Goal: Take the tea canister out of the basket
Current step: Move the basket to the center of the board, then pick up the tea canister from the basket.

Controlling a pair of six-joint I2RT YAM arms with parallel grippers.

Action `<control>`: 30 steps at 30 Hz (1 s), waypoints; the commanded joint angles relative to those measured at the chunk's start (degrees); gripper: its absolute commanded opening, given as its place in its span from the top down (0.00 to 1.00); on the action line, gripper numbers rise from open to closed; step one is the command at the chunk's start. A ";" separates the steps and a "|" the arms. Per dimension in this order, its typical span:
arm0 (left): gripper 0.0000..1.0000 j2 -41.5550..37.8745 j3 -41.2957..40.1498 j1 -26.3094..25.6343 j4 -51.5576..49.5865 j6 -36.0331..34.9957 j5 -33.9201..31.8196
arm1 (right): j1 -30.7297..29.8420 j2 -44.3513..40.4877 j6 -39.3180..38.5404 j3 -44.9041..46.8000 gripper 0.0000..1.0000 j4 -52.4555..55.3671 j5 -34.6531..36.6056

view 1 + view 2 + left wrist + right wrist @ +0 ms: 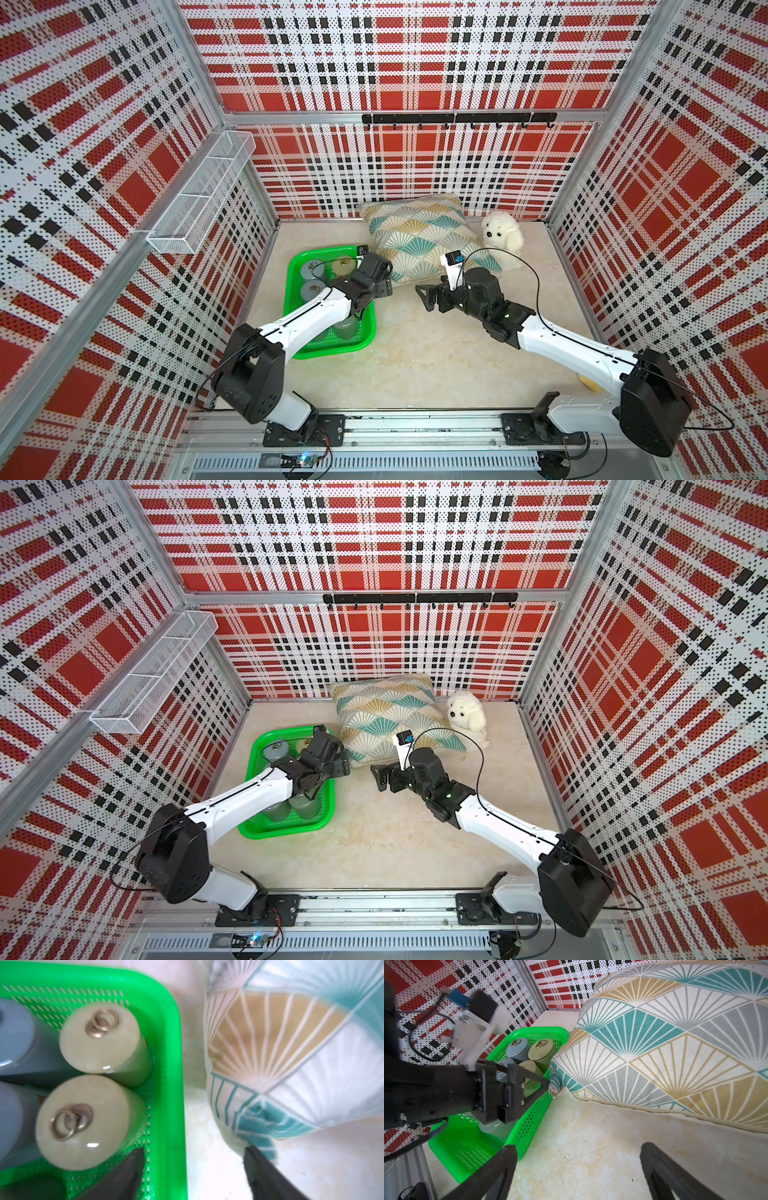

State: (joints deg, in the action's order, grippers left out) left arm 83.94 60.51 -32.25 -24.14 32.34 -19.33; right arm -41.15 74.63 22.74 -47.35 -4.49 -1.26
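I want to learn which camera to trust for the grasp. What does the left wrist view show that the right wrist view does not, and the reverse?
Only the left wrist view: the left gripper along its own fingers, open, one finger over the basket, the other outside it beside the pillow.
Only the right wrist view: the right gripper, open above the table, the plaid walls, and the left arm's camera.
Both: the green basket, beige canisters and grey canisters upright inside it, and the pillow.

No text, label, brand or number can be read on the basket (173,1059), the tea canisters (97,1043) or elsewhere.
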 commanded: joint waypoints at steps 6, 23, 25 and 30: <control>0.01 -12.13 -4.50 4.13 4.10 0.79 -0.80 | -3.02 -0.27 -0.11 -0.93 0.00 -2.23 0.90; 0.01 -19.76 -13.32 9.28 -11.25 1.42 8.29 | -12.85 -1.36 -1.51 -0.64 0.00 0.46 5.51; 0.01 -18.81 -13.32 8.80 -12.80 1.35 7.10 | -12.90 -1.68 -1.98 -0.16 0.00 0.23 5.73; 0.01 -16.64 -13.23 8.55 -15.86 0.73 6.63 | -12.86 -2.10 -1.84 0.45 0.00 0.35 5.33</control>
State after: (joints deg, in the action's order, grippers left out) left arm 66.48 47.66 -23.35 -36.45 33.58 -12.34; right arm -53.74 74.26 21.63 -47.27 -3.22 3.73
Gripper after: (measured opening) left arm 0.992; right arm 0.999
